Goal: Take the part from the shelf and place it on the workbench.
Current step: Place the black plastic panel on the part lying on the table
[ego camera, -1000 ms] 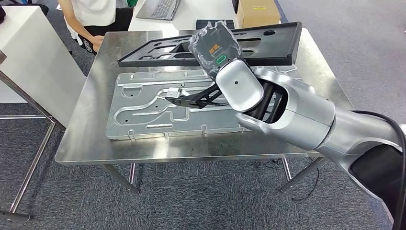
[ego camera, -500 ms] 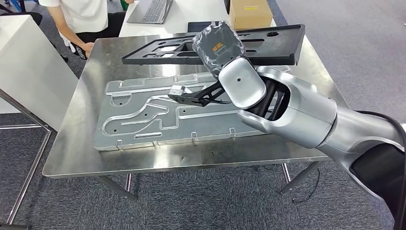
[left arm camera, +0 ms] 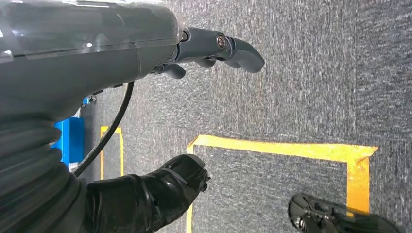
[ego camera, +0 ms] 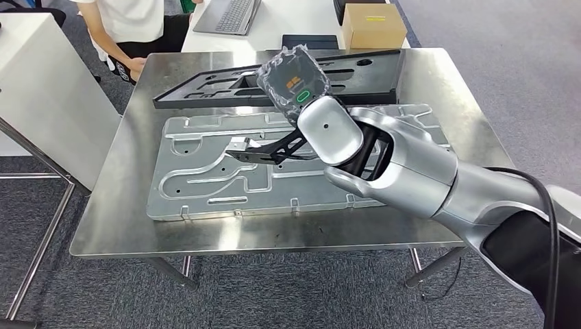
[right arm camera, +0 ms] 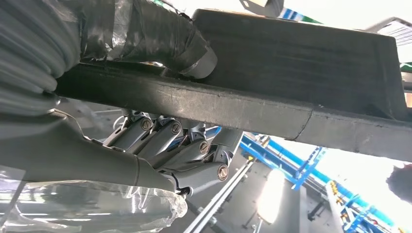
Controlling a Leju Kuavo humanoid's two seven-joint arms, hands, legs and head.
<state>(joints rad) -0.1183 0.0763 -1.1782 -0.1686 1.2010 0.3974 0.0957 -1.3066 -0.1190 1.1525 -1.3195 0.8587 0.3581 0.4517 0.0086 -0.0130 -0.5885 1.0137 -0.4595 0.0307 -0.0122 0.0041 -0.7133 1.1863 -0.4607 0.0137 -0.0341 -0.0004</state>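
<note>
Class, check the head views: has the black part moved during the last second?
Yes. The black part has shifted left, inward from the workbench's far right corner.

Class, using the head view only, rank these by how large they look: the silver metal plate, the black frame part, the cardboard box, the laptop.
1. Silver metal plate
2. Black frame part
3. and 4. Cardboard box and laptop: similar, both far away, laptop cut off, so unranked.
</note>
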